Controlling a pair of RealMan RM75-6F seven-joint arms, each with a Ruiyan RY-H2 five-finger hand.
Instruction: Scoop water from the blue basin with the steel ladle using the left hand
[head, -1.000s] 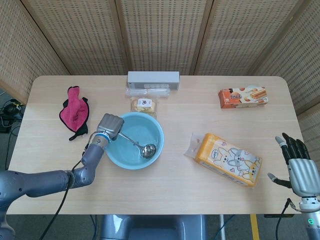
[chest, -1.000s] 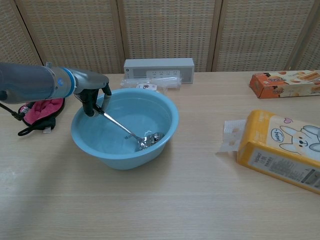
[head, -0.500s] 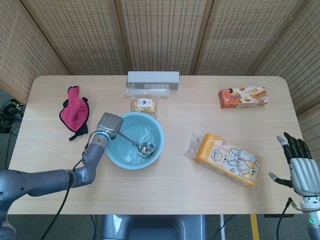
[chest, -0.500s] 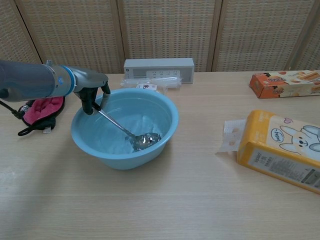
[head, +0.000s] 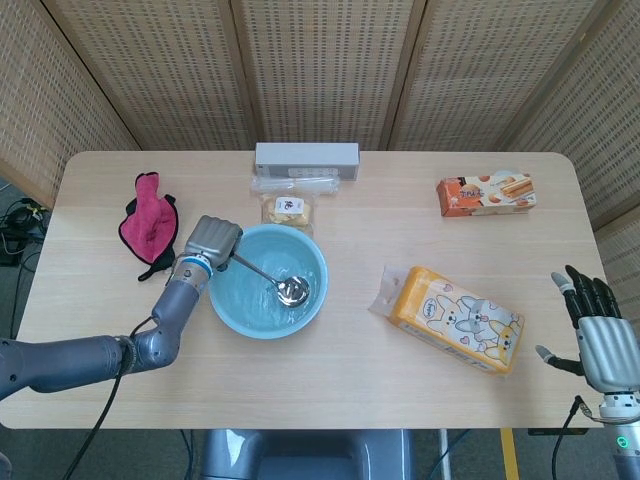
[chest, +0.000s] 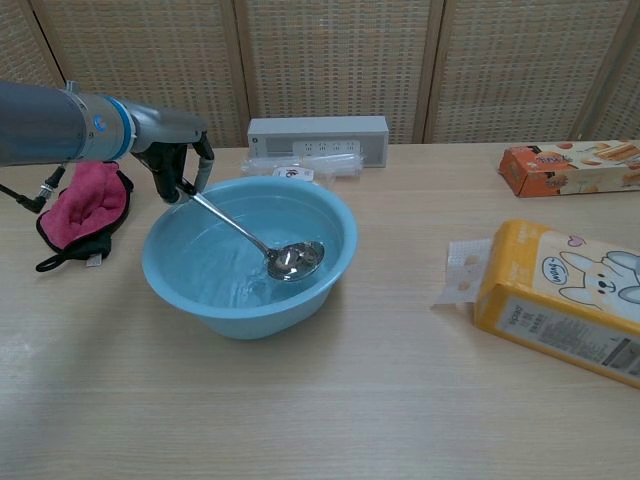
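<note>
Left hand (chest: 178, 168), frame left: grips long steel ladle (chest: 294, 261), bowl over round blue plastic basin (chest: 160, 283). Right hand (head: 598, 337), lower right: empty, fingers spread.

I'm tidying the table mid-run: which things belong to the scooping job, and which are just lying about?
Job: basin, ladle, left robot hand holding the ladle.

Lying about: pink cloth, white box, snack bag, biscuit box, yellow pack; right robot hand idle.
</note>
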